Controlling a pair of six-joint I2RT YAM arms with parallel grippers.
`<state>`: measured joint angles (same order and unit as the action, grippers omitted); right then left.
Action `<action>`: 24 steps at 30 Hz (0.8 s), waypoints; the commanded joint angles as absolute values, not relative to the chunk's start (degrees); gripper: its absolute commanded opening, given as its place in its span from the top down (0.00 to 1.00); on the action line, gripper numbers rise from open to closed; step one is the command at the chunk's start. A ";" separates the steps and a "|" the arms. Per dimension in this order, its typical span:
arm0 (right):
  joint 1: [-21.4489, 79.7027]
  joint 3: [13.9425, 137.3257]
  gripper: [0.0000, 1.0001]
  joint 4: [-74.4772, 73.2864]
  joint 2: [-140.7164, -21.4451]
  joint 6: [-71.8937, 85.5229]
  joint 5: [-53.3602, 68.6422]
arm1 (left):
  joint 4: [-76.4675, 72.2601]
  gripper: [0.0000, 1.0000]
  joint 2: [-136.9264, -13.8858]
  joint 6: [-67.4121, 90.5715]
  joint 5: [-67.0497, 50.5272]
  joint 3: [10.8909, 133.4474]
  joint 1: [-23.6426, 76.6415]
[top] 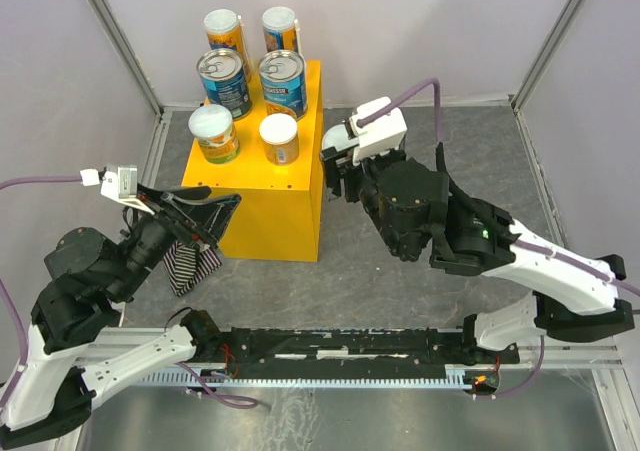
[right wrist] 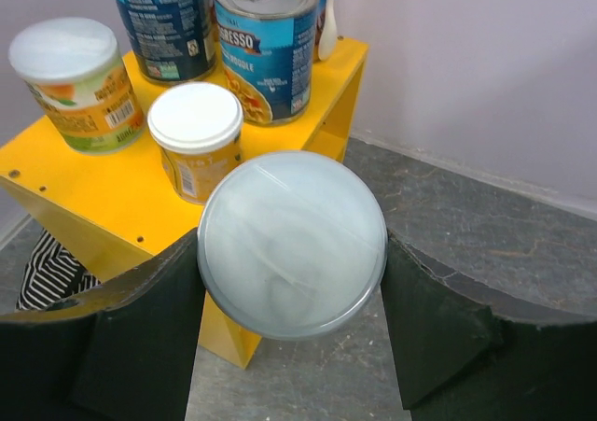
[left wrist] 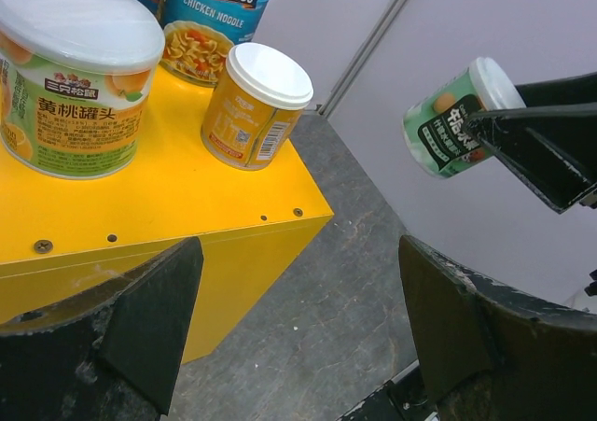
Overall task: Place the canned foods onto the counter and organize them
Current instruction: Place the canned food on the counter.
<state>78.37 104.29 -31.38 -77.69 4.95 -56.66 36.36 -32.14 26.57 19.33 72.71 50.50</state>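
Observation:
Several cans stand in pairs on the yellow counter [top: 262, 196]: two orange ones at the back, two blue soup cans [top: 283, 81] in the middle, and a wide peach can [top: 214, 133] beside a small yellow can [top: 279, 138] in front. My right gripper [top: 335, 166] hovers just off the counter's right side, shut on a green-labelled can [left wrist: 452, 118] with a pale lid [right wrist: 291, 225]. My left gripper [left wrist: 298, 328] is open and holds nothing. It hovers by the counter's front left corner [top: 215, 219].
A striped cloth [top: 190, 266] lies on the grey mat under the left gripper, against the counter's front. White walls with metal posts close the back and sides. The arms' black base rail [top: 350, 346] runs along the near edge.

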 commanded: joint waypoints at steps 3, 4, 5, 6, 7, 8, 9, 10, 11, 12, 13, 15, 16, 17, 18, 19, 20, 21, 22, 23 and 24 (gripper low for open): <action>78.70 115.18 0.99 -30.12 -82.06 2.73 -55.38 | 35.17 0.09 -31.98 28.79 18.80 73.07 50.40; 78.69 116.10 0.99 -29.67 -83.10 2.32 -55.06 | 35.16 0.09 -32.02 28.76 18.79 73.12 50.43; 78.69 117.09 0.99 -29.33 -83.93 1.81 -54.83 | 35.28 0.09 -32.14 28.67 18.83 73.25 50.43; 78.71 118.33 0.99 -29.20 -84.98 1.35 -54.58 | 35.36 0.09 -32.18 28.54 18.81 73.41 50.45; 78.71 120.29 0.99 -29.23 -86.05 0.89 -54.46 | 35.48 0.09 -32.30 28.44 18.81 73.58 50.45; 78.70 122.24 0.99 -29.54 -87.30 0.65 -54.37 | 35.65 0.09 -32.44 28.33 18.89 73.71 50.45; 78.67 124.24 0.99 -30.28 -88.45 0.43 -54.32 | 35.82 0.09 -32.55 28.24 18.96 73.90 50.45; 78.71 126.43 0.99 -31.17 -89.97 0.30 -54.24 | 35.98 0.09 -32.56 28.14 19.02 74.06 50.45; 78.69 128.89 0.99 -32.15 -91.40 0.20 -54.16 | 36.09 0.09 -32.60 28.13 18.97 74.16 50.45; 78.69 130.85 0.99 -32.99 -92.61 0.18 -54.07 | 36.24 0.09 -32.62 28.04 18.90 74.24 50.45; 78.67 132.88 0.99 -33.57 -93.89 0.06 -53.97 | 36.32 0.09 -32.66 27.97 18.83 74.33 50.44; 78.66 136.33 0.99 -34.44 -96.16 -0.26 -53.96 | 36.79 0.09 -32.76 27.79 18.83 74.56 50.45; 78.63 138.08 0.99 -34.85 -97.22 -0.46 -53.99 | 36.94 0.09 -32.73 27.63 18.81 74.66 50.45; 78.58 139.86 0.99 -35.19 -98.32 -0.66 -54.04 | 37.10 0.09 -32.70 27.55 18.74 74.70 50.45; 78.51 141.83 0.99 -35.95 -99.55 -0.74 -54.01 | 37.10 0.09 -32.74 27.47 18.66 74.64 50.45; 78.39 143.90 0.99 -36.72 -100.84 -0.71 -53.90 | 37.18 0.09 -32.79 27.43 18.59 74.62 50.48; 78.20 145.72 0.99 -37.41 -101.96 -0.70 -53.76 | 37.26 0.09 -32.82 27.30 18.51 74.54 50.43; 78.14 147.24 0.99 -37.78 -102.93 -0.68 -53.57 | 37.33 0.09 -32.93 27.18 18.35 74.53 50.45; 77.98 148.16 0.99 -37.87 -103.62 -0.70 -53.30 | 37.35 0.09 -32.90 27.10 18.27 74.53 50.45; 77.83 148.41 0.99 -37.68 -104.13 -0.64 -53.07 | 37.35 0.09 -33.02 26.96 18.24 74.53 50.43; 77.65 148.44 0.99 -37.54 -104.41 -0.51 -52.89 | 37.38 0.09 -33.03 26.77 18.13 74.53 50.41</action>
